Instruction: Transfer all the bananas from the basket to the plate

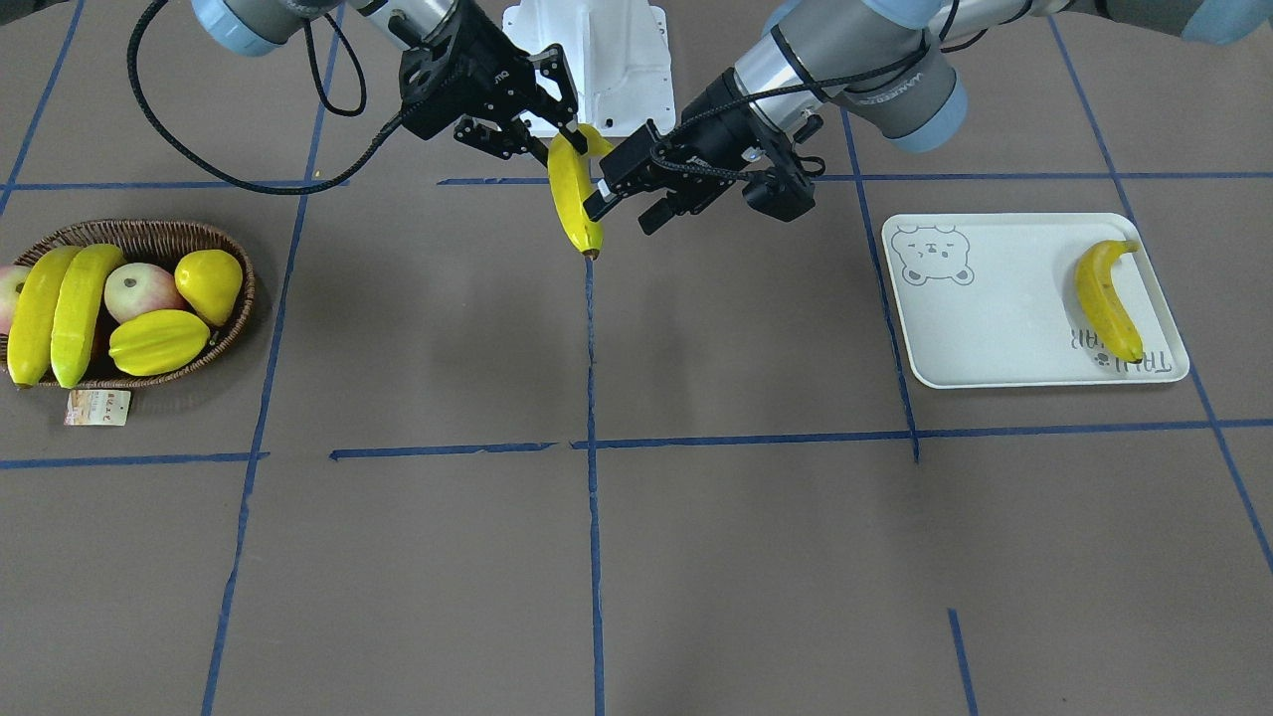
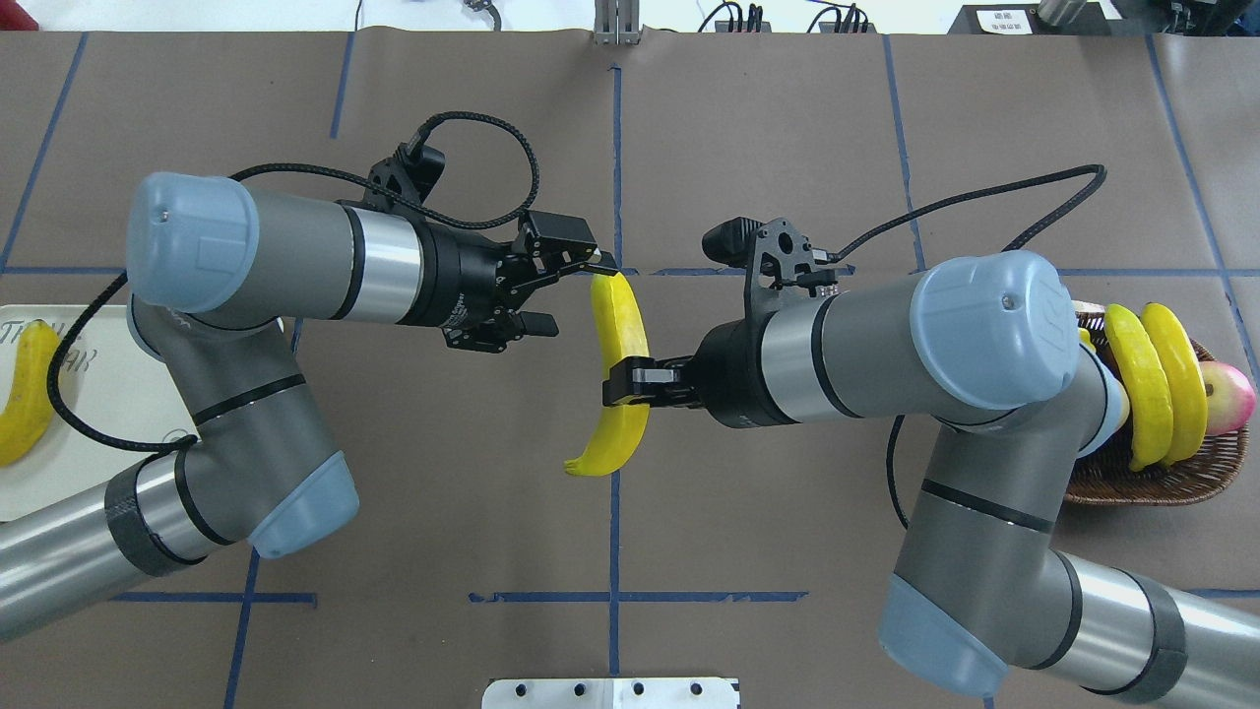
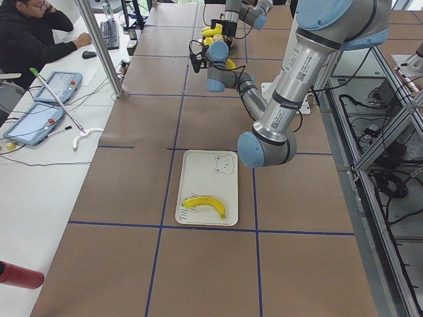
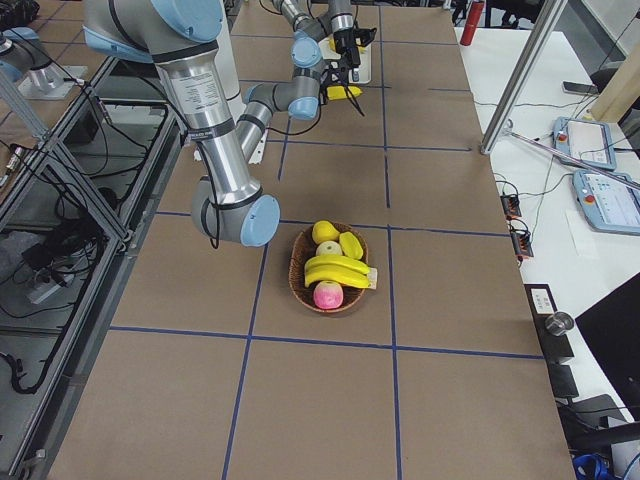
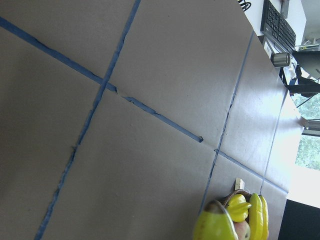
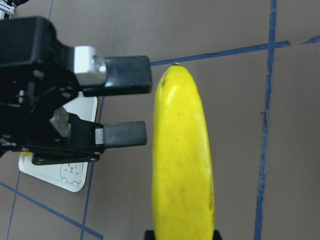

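My right gripper [image 2: 630, 382] is shut on a yellow banana [image 2: 620, 335] and holds it above the table's middle. It also shows in the front view [image 1: 572, 194]. My left gripper [image 2: 571, 295] is open. Its fingers [image 6: 125, 75] point at the banana's far end from the side, and the banana is not between them. One banana [image 1: 1107, 298] lies on the bear plate [image 1: 995, 338]. Two bananas [image 1: 35, 313] [image 1: 85, 303] lie side by side in the wicker basket [image 1: 149, 231].
The basket also holds a star fruit [image 1: 159, 341], a pear [image 1: 211, 283] and an apple [image 1: 137, 290]; its paper tag [image 1: 97, 407] lies beside it. Blue tape lines cross the brown table. A person sits at the side desk [image 3: 33, 39].
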